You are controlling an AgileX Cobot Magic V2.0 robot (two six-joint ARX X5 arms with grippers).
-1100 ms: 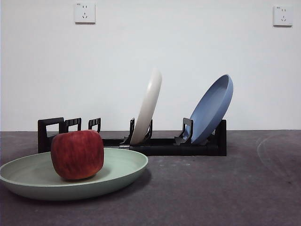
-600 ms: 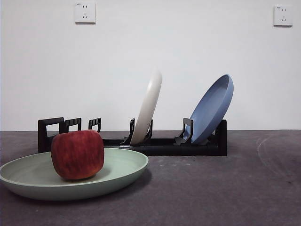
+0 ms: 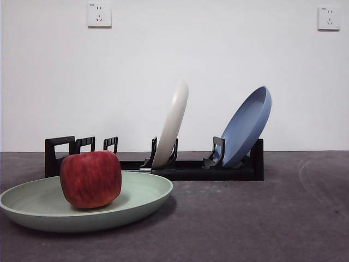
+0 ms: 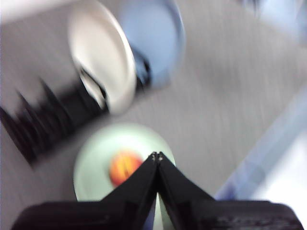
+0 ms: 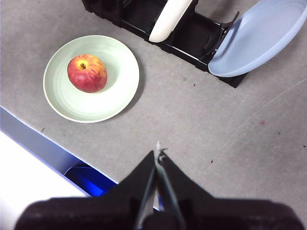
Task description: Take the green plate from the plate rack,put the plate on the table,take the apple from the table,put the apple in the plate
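Looking at the counter [image 3: 262, 218] from the low front view, the nearest thing is the green plate [image 3: 136, 199] lying flat, with the apple [image 3: 90, 179] sitting upright in it, a bit off centre. Behind that is the plate rack [image 3: 180, 169], holding a cream-white plate [image 3: 172, 123] and a blue plate [image 3: 245, 125], both leaning in their slots. So as far as I can judge, the job's basically done and there's nothing left to grab. My left hand [image 4: 157, 155] is up high with its jaws pressed together and empty; its view is blurry, but the apple [image 4: 123, 166] shows just past the tips. My right hand [image 5: 157, 152] is also pinched closed on nothing, well apart from the green plate [image 5: 115, 98], which lies off to one side. Left hand looks like the nearer one if anything needs a nudge.
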